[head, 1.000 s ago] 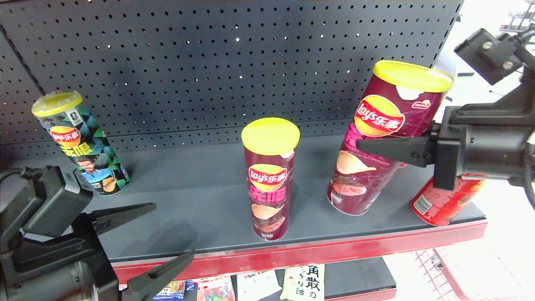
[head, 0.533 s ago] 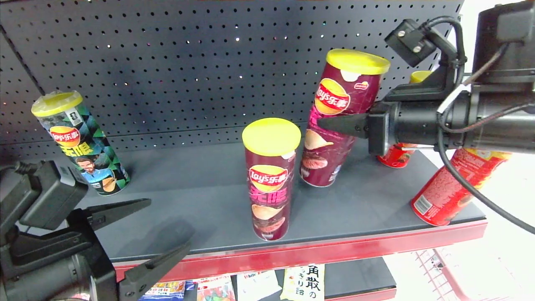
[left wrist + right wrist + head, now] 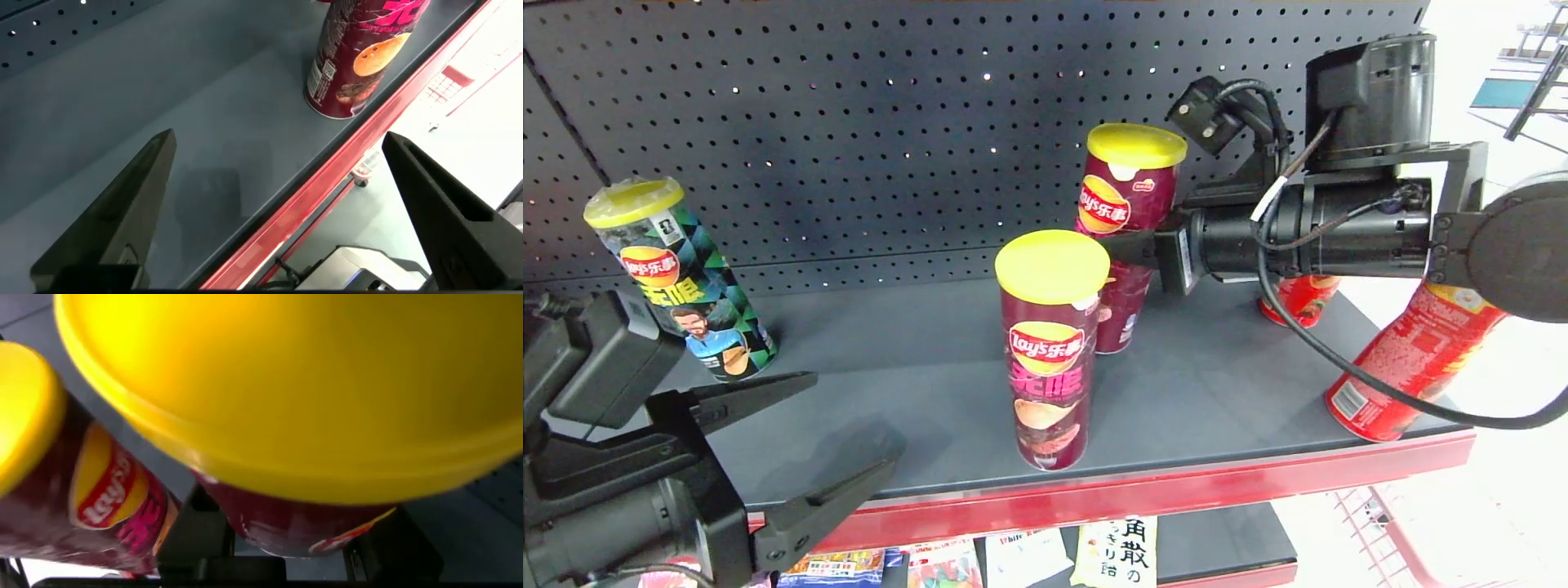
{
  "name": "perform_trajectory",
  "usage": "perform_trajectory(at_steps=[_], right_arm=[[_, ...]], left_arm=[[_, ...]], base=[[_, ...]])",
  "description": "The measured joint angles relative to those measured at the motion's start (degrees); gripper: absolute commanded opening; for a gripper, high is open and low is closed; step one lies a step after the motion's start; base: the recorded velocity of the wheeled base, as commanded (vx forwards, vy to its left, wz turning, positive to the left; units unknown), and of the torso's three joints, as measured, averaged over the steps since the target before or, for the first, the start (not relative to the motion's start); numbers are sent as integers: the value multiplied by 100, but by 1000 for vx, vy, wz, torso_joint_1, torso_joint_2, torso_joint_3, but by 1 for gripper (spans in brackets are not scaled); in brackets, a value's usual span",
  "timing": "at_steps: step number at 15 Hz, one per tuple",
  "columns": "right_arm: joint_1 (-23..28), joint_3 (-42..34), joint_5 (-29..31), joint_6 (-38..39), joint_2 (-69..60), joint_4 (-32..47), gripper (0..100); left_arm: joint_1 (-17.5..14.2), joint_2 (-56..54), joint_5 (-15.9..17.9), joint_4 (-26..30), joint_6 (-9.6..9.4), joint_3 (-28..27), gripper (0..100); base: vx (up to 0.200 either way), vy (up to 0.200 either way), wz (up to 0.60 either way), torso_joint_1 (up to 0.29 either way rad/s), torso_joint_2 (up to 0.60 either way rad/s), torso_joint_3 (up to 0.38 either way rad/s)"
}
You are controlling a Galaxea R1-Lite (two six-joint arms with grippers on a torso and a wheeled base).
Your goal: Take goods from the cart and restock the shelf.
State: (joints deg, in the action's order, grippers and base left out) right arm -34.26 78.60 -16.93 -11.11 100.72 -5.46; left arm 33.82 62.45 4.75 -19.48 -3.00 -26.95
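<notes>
Maroon chip can (image 3: 1129,204), yellow-lidded, was clamped at mid-height by the right gripper (image 3: 1134,245), near upright over the rear of the grey shelf (image 3: 890,384); base contact could not be confirmed. A second maroon can (image 3: 1049,351) stood just beside it at 7 o'clock. A teal can (image 3: 682,278) leaned at the shelf's 9 o'clock end, a red can (image 3: 1409,351) at 4 o'clock. The left gripper (image 3: 854,420) hung off the front edge at 7 o'clock, jaws spread, holding nothing.
</notes>
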Motion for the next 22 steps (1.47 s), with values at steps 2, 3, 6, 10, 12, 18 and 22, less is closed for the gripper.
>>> perform_trajectory(at_steps=[2,3,6,10,12,18,22], right_arm=[[-13,33,-1,-6,138,-1,0],[-22,52,-4,-5,206,-1,0],[-22,193,-6,-5,394,-11,0],[-26,488,-9,9,667,-9,0],[-35,527,-11,13,747,-9,0],[-44,408,0,30,755,-4,100],[-35,15,68,40,385,38,100]], left_arm=[[5,15,6,0,0,-11,100],[5,30,6,0,0,-11,100],[0,88,17,-4,2,-16,100],[0,149,22,-9,10,-20,100],[-28,157,30,-9,10,-20,100],[-78,188,37,-20,11,-13,100],[-80,224,35,-22,11,-16,100]], base=[[0,0,0,0,0,0],[0,0,0,0,0,0],[0,0,0,0,0,0],[0,0,0,0,0,0],[0,0,0,0,0,0],[0,0,0,0,0,0],[0,0,0,0,0,0]])
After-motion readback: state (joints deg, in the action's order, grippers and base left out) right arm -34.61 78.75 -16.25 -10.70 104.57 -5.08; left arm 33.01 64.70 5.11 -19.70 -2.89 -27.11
